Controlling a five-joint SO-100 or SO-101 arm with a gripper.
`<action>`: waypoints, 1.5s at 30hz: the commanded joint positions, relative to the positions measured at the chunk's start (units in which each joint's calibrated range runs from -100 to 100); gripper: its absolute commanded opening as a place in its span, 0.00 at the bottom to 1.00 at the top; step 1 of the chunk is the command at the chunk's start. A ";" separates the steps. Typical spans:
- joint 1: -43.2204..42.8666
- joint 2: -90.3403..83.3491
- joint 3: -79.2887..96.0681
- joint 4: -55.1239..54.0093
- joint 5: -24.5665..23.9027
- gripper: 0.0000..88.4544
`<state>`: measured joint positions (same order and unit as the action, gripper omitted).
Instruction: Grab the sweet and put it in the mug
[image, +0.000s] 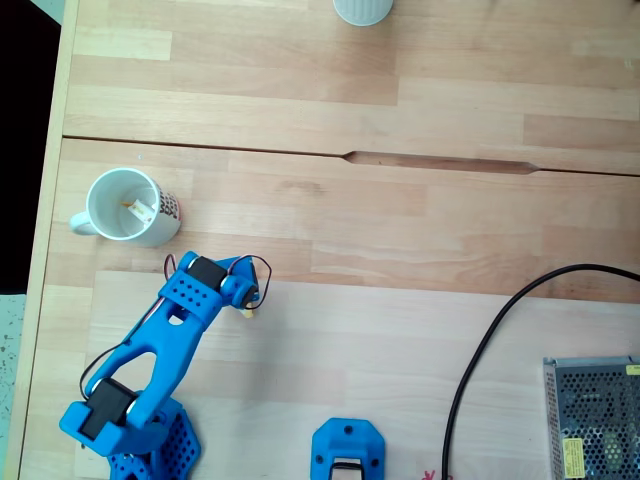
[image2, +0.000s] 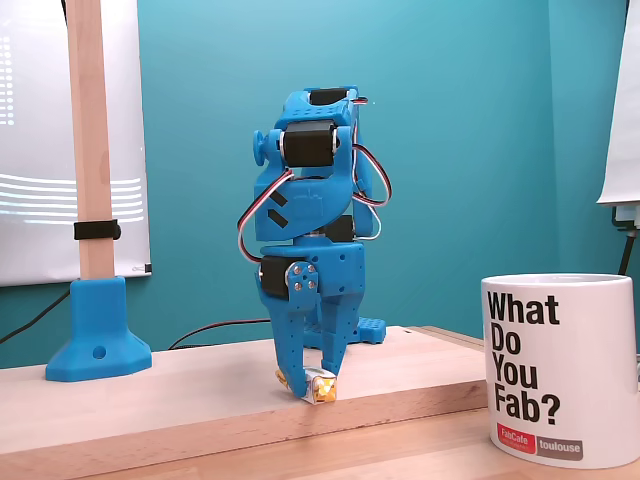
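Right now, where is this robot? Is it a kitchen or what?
Probably a maker workshop, not a kitchen: a wooden workbench, a blue 3D-printed robot arm, a metal power supply, and a cup reading "What Do You Fab?"

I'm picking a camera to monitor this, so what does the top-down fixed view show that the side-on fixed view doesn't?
Only from above: the inside of the mug, a plain white cup, a black cable and a mesh box. Only from the side: the mug's lettering, a wooden post and the teal wall. Both: the blue arm, its gripper shut on the sweet, and the mug.
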<state>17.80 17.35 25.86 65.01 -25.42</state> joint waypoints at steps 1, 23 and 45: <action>-0.08 -2.29 -2.76 0.47 -0.24 0.03; -5.60 -22.86 -7.66 0.47 0.88 0.03; -21.79 -22.51 -9.89 0.55 6.20 0.03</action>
<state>-3.55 -2.09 19.05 65.01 -20.34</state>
